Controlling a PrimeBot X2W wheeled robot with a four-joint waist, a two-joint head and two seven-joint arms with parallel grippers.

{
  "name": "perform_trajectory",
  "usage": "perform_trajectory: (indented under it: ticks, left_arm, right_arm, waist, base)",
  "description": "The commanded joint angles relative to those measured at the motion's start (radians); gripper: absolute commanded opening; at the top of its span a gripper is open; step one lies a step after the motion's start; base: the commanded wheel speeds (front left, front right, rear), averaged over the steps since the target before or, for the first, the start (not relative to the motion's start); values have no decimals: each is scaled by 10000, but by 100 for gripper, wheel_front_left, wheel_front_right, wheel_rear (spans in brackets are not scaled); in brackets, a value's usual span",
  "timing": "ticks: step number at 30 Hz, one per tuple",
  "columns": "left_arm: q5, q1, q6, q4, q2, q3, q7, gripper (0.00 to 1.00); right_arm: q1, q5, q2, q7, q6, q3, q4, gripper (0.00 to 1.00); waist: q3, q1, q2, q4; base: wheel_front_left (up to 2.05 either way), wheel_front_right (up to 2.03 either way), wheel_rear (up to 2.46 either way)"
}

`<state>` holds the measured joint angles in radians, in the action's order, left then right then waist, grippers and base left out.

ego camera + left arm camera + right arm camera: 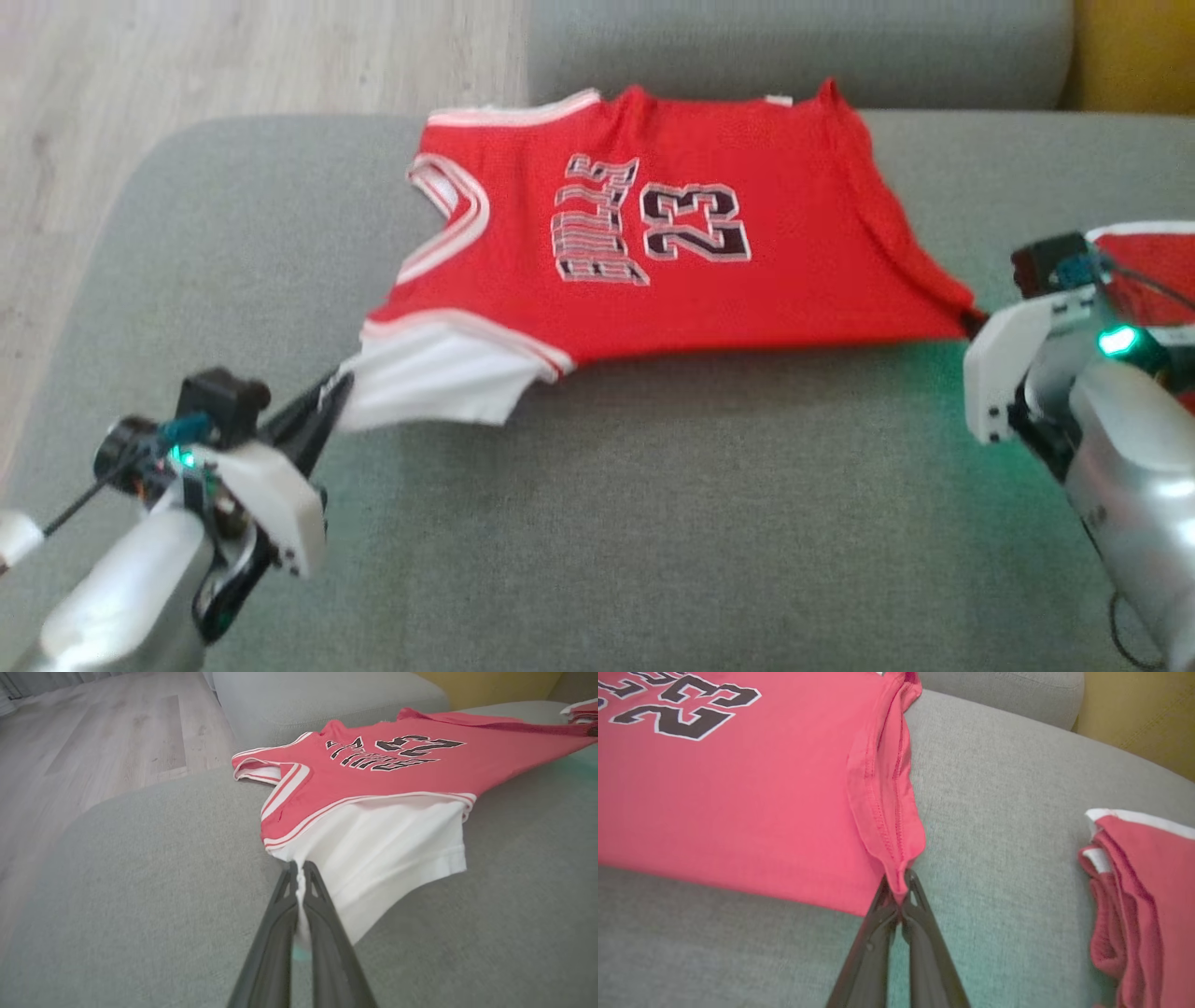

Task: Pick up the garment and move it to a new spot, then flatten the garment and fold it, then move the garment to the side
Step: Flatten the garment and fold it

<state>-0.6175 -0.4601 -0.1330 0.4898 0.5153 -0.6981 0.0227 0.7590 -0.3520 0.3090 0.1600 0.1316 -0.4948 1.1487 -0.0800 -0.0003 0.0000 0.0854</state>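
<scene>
- A wide grey fabric seat cushion (653, 523) carries everything; its far left corner is rounded.
- A red jersey (794, 280) with white trim lies spread over the far half, the number 23 face up and a white sleeve poking out at its left end.
- The jersey's far edge reaches the grey back cushion (794, 47).
- Towards the right, apart from the jersey, sits a folded red garment (1143, 896) with white trim.
- Pale wooden floor (187, 75) shows beyond the left side.
</scene>
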Motion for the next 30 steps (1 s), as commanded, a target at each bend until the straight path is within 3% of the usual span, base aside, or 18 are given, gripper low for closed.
perform_trajectory:
  ticks: [1,7,15,21,30]
  left_arm:
    - [-138,-144,89,-407,703,429,132,0]
    - [-484,1111,616,-2124,1438,353,1116,0]
    - [-676,1706,1313,-3877,1938,447,1841,0]
    - [-555,978,1271,-3809,1833,466,2088,0]
    - [-390,-998,705,-2252,1537,387,2788,0]
  right_arm:
    - [-168,-396,447,160,-9,-322,-493,0]
    - [-1472,-2524,1510,1161,-9,-1388,-2599,0]
    - [-2262,-3995,2468,1594,-9,-1295,-4370,0]
    - [-1934,-3859,2411,1718,-9,-884,-4687,0]
    - [-604,-3161,1683,2072,-9,-340,-4396,0]
  waist:
    - [249,3,0,-10]
    - [795,3,0,-87]
    - [935,3,0,-192]
    - [471,3,0,-262]
    - [-488,3,0,-390]
  base:
    - [0,0,0]
    - [0,0,0]
    - [0,0,0]
    - [0,0,0]
    - [0,0,0]
